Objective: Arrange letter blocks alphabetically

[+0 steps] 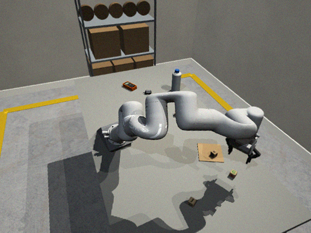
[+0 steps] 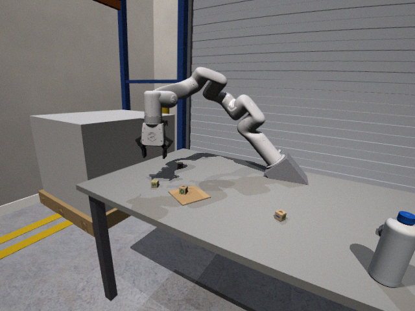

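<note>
A tan mat (image 1: 203, 148) (image 2: 198, 195) lies on the grey table (image 1: 154, 183) (image 2: 234, 230). One small wooden block (image 1: 213, 154) (image 2: 183, 189) stands on the mat. A second block (image 1: 232, 173) (image 2: 154, 183) with a green mark stands off the mat, close to it. A third block (image 1: 192, 201) (image 2: 180, 164) sits in the arm's shadow. A fourth block (image 2: 280, 215) stands apart towards the bottle; the arm hides it in the top view. The letters are too small to read. My gripper (image 1: 240, 155) (image 2: 154, 154) is open and empty, hanging well above the table beside the mat.
A white bottle (image 1: 176, 80) (image 2: 391, 251) with a blue cap stands at one table corner. An orange meter (image 1: 129, 86) and a small dark object (image 1: 147, 91) lie behind the arm's base. A large grey box (image 2: 83, 140) stands beyond the table edge near the gripper.
</note>
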You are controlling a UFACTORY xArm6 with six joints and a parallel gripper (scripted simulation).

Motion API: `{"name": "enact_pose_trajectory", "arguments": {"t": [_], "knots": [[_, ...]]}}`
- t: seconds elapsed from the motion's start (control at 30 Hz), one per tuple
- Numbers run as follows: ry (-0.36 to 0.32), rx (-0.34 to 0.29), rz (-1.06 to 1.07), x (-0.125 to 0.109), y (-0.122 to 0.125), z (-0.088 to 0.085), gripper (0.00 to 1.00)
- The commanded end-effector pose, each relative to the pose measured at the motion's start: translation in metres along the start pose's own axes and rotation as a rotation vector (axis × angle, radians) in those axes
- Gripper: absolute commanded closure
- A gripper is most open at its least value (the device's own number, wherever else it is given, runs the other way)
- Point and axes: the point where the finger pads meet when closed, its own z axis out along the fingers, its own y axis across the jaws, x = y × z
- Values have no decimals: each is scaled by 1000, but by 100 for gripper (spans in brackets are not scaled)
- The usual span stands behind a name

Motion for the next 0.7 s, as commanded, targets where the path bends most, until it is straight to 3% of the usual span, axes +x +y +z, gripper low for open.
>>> {"name": "enact_pose_trajectory", "arguments": {"t": [0.0,0.2,0.67], "knots": [[-2,2,0,0,-1,-1,0],[-2,2,-36,-1,-1,0,0],[-1,3,-462,-1,-2,12,0]]}}
